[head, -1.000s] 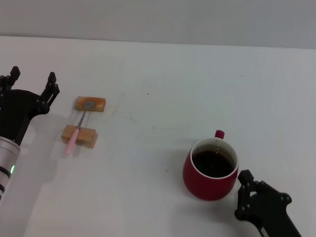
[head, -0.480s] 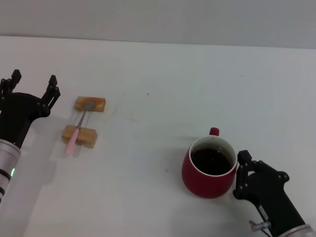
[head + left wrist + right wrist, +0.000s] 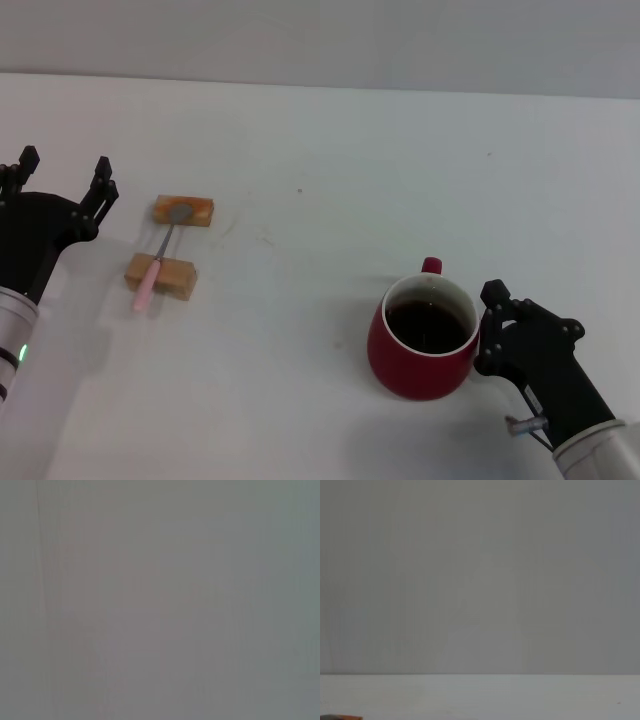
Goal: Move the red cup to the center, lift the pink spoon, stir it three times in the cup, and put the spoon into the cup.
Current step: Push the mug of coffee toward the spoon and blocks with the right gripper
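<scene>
The red cup (image 3: 420, 345), with dark liquid inside and its small handle pointing away from me, stands on the white table right of the middle. My right gripper (image 3: 487, 330) is shut and sits against the cup's right side, one fingertip (image 3: 491, 293) level with the rim. The pink spoon (image 3: 150, 275) lies across two tan wooden blocks at the left, its grey bowl on the far block (image 3: 183, 211) and its pink handle over the near block (image 3: 160, 276). My left gripper (image 3: 63, 165) hovers open just left of the blocks, clear of the spoon.
The white tabletop (image 3: 300, 300) reaches back to a grey wall. Plain grey fills the left wrist view. The right wrist view holds grey wall above a strip of table (image 3: 520, 697).
My right gripper has come up and inward against the cup's right side. The cup has slid slightly left, its handle turning a little leftward. The left gripper shifted slightly left.
</scene>
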{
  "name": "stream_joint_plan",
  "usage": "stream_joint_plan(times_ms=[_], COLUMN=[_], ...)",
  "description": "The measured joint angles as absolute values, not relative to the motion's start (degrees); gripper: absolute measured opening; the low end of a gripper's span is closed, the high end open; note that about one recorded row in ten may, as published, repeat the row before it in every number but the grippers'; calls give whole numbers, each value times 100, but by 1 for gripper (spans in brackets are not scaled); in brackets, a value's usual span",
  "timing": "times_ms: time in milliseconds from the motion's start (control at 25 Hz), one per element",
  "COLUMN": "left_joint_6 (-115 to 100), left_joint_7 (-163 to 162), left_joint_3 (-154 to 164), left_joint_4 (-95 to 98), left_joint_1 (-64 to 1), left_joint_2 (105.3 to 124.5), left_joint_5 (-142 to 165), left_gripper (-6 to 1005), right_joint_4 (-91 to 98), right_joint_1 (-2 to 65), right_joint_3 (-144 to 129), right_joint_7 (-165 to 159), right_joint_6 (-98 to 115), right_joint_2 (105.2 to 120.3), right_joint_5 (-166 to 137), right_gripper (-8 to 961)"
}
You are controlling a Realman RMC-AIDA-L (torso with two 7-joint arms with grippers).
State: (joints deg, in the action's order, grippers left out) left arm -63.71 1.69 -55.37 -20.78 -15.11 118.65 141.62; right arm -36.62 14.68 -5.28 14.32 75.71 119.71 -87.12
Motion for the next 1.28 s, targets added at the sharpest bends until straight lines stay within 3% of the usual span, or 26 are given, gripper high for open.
stream_joint_plan(times_ms=[640, 1280], left_joint_6=[-6351, -6336], left_joint_7=[166, 166], left_joint_3=[-5537, -5547], left_joint_4=[-2064, -2003], left_joint_1=[-1582, -1607], left_joint_2=[11857, 11863], left_joint_5=[14163, 14163], left_gripper=[836, 835], right_joint_4=[-4251, -4210], right_joint_1=[709, 1437], right_joint_3=[-696, -647], right_joint_7=[1477, 1447], right_joint_6=[7733, 7165], right_joint_2=[11982, 11979], right_joint_5=[-8961, -8965], right_gripper=[0, 0])
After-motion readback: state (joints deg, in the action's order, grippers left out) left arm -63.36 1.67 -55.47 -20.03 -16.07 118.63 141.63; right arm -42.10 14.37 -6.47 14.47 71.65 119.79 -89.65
